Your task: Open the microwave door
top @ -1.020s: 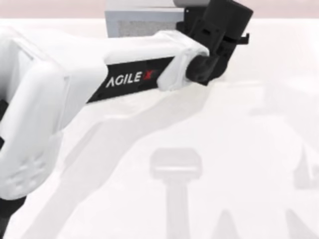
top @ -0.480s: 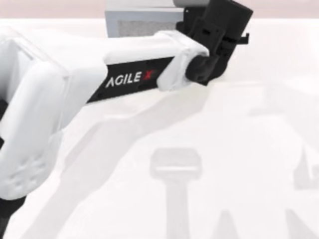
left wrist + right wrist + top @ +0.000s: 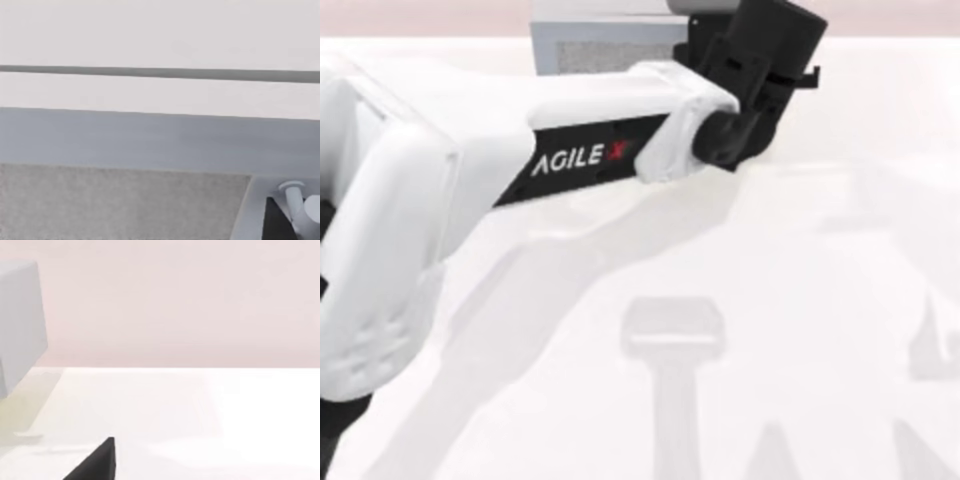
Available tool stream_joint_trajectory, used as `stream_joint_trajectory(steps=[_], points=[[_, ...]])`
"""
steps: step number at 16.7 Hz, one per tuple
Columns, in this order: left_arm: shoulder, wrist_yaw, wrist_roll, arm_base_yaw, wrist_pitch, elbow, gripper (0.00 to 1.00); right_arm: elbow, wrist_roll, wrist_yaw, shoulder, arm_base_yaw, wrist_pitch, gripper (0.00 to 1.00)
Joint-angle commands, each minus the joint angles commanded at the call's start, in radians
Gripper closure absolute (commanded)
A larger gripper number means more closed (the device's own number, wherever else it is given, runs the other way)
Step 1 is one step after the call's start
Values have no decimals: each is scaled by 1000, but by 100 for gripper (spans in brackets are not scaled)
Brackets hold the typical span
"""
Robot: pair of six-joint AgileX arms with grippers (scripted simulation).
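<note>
left arm [image 3: 470, 190]: white, black band with AGILE lettering; runs from the left edge of the top view up toward upper centre
left gripper [image 3: 760, 70]: black, upper centre-right of the top view, right at the front of the microwave, covering its right part
left jaws: can't tell if spread or pressed together; fingertips not visible from above, and the left wrist view shows only one
microwave [image 3: 605, 25]: light-grey box at the far edge of the desk, upper centre of the top view, partly cut off by the frame's top edge and partly hidden by the gripper
microwave door [image 3: 610, 55]: front panel facing the near side, speckled mesh window showing just left of the gripper; looks flush with the box, not swung out
left wrist view: very close to the front; mesh window [image 3: 120, 202] fills the lower left, grey door frame band across the middle, pale surface with a thin dark line above
handle [image 3: 295, 200]: pale rounded post at the lower right of the left wrist view, next to a black fingertip; only part of it in frame
right arm: not seen in the top view; only faint shadows on the lower right of the desk
right jaws: can't tell; the right wrist view shows just a black corner at the bottom edge, unclear what it is
right wrist view: corner of the microwave at the left edge, well apart
desk [image 3: 800, 300]: pale, bare; arm shadows across it
</note>
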Motion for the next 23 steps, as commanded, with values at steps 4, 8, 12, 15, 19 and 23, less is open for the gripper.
stream_joint_trajectory(steps=[4,8,12,15,19,23], points=[[0,0,0,0,0,0,100,0,0,0,0,0,0,0],[6,9,-3,-10,2,-4,100,0,0,0,0,0,0,0],[-26,23,18,1,32,-45,100,0,0,0,0,0,0,0],[-28,24,20,2,34,-49,100,0,0,0,0,0,0,0],[-28,24,20,2,34,-49,100,0,0,0,0,0,0,0],[-28,24,20,2,34,-49,100,0,0,0,0,0,0,0]])
